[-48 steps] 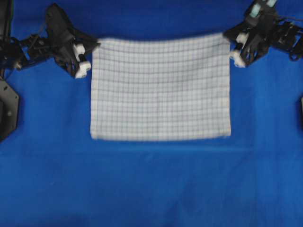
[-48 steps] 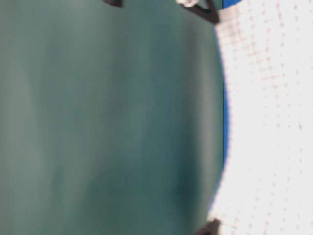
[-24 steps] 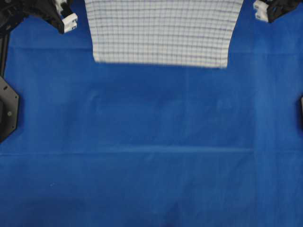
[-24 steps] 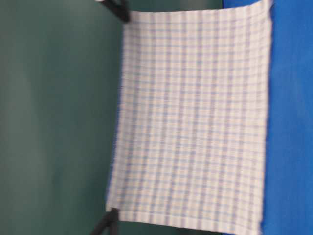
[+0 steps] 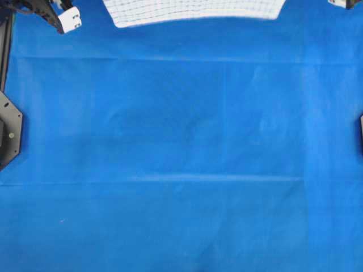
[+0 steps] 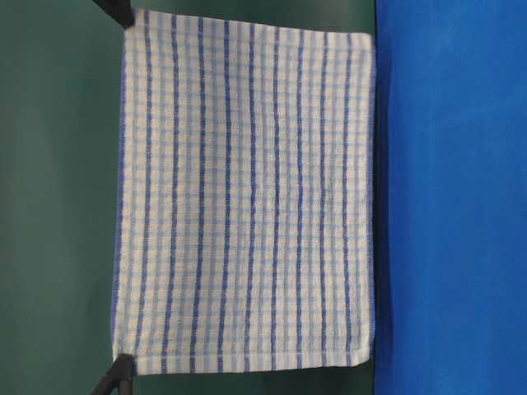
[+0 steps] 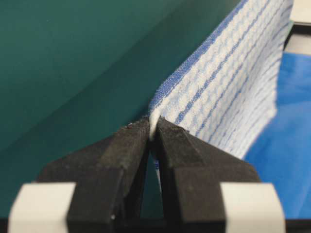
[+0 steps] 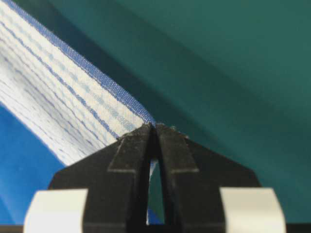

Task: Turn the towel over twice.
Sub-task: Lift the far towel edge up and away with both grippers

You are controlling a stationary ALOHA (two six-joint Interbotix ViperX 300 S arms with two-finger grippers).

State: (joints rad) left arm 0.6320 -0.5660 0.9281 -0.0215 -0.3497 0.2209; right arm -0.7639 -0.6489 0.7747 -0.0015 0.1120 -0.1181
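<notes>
The towel [image 6: 247, 197], white with dark and light blue stripes, hangs spread flat and upright, its lower hem down at the level of the table top. From overhead only a strip of the towel [image 5: 193, 10] shows at the far edge. My left gripper [image 7: 153, 128] is shut on one upper corner of the towel [image 7: 228, 87]. My right gripper [image 8: 155, 128] is shut on the other upper corner of the towel [image 8: 63, 92]. Overhead, the left gripper [image 5: 68, 20] sits at the far left and the right gripper [image 5: 346, 3] at the far right. Black fingertips [image 6: 118, 10] pinch the corners.
The blue table cover [image 5: 181, 141] lies flat with faint creases. Black fixtures stand at the left edge [image 5: 8, 133] and the right edge [image 5: 361, 133]. A dark green backdrop [image 6: 49, 197] rises behind the towel.
Both grippers have carried the towel up and toward the back of the table. It has gone from the middle of the overhead view to its far edge and now hangs taut.
</notes>
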